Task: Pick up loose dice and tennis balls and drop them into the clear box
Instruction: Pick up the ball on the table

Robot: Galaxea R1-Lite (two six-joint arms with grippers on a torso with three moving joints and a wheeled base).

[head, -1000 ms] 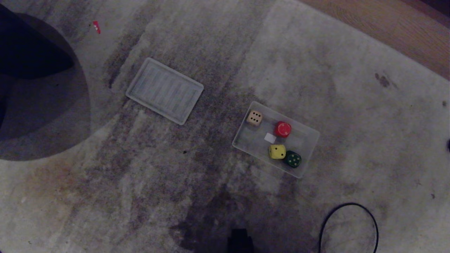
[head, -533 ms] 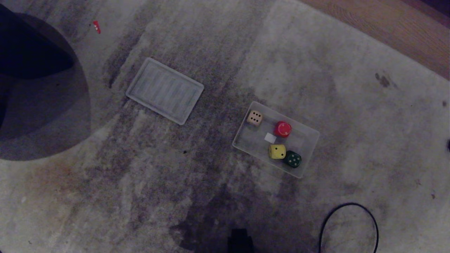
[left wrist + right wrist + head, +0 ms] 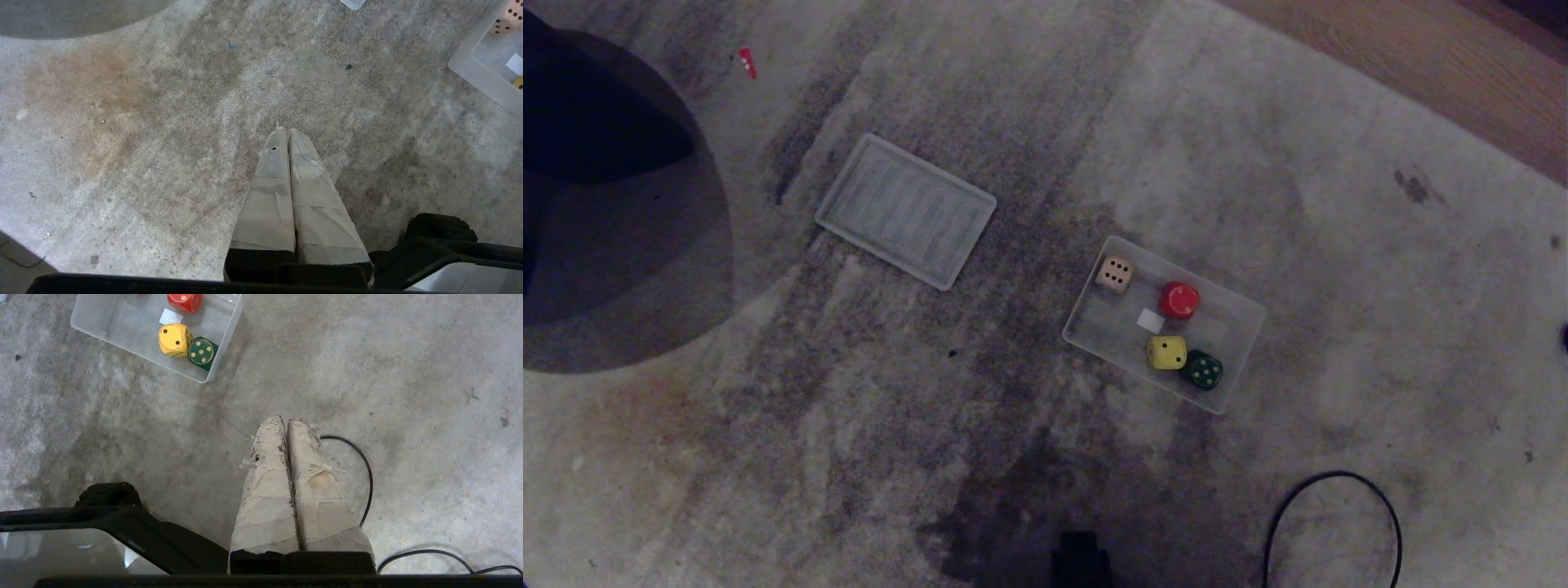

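Observation:
The clear box (image 3: 1094, 322) lies on the carpet right of centre in the head view. Inside it sit several dice: a beige one (image 3: 1114, 273), a red one (image 3: 1178, 300), a yellow one (image 3: 1166, 352) and a dark green one (image 3: 1203, 369). The right wrist view shows the box (image 3: 122, 326) with the red (image 3: 184, 301), yellow (image 3: 175, 339) and green (image 3: 203, 352) dice. My right gripper (image 3: 285, 419) is shut and empty above bare carpet, well short of the box. My left gripper (image 3: 287, 130) is shut and empty too. No tennis balls are in view.
A flat ribbed clear lid (image 3: 905, 211) lies left of the box. A black cable (image 3: 1331, 506) loops on the carpet at the lower right, close to my right gripper. Wooden floor (image 3: 1421, 57) borders the carpet at the upper right. A dark rounded shape (image 3: 605, 204) fills the left edge.

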